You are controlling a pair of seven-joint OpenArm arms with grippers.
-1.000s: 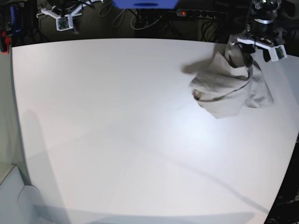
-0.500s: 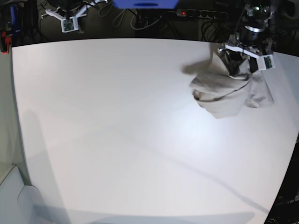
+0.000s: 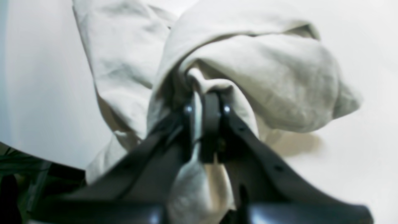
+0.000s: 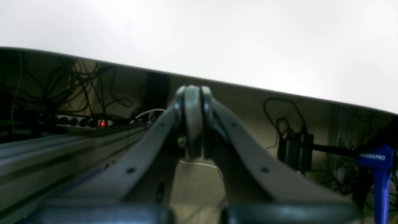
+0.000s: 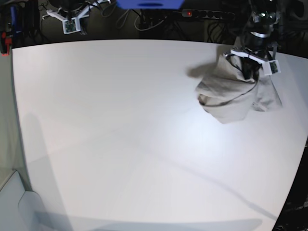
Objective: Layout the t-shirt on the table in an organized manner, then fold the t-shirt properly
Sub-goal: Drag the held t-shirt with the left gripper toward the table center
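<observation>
The light grey-beige t-shirt (image 5: 230,96) lies bunched in a crumpled heap at the far right of the white table (image 5: 120,125). My left gripper (image 5: 249,71) comes down onto the heap's top. In the left wrist view this left gripper (image 3: 206,104) is shut on a raised fold of the t-shirt (image 3: 267,77), with cloth pinched between the dark fingers. My right gripper (image 4: 193,93) is shut with nothing in it. It hovers beyond the table's far edge (image 4: 236,85), at the far left in the base view (image 5: 71,23).
Behind the table's far edge run cables and a power strip (image 5: 204,14) with a red light. A blue clamp (image 4: 377,174) shows at the right of the right wrist view. Bare white tabletop spreads left and in front of the shirt.
My left gripper has come down and slightly left onto the heap and shut on a fold. The right arm shifted a little at the far left early on, then stayed put.
</observation>
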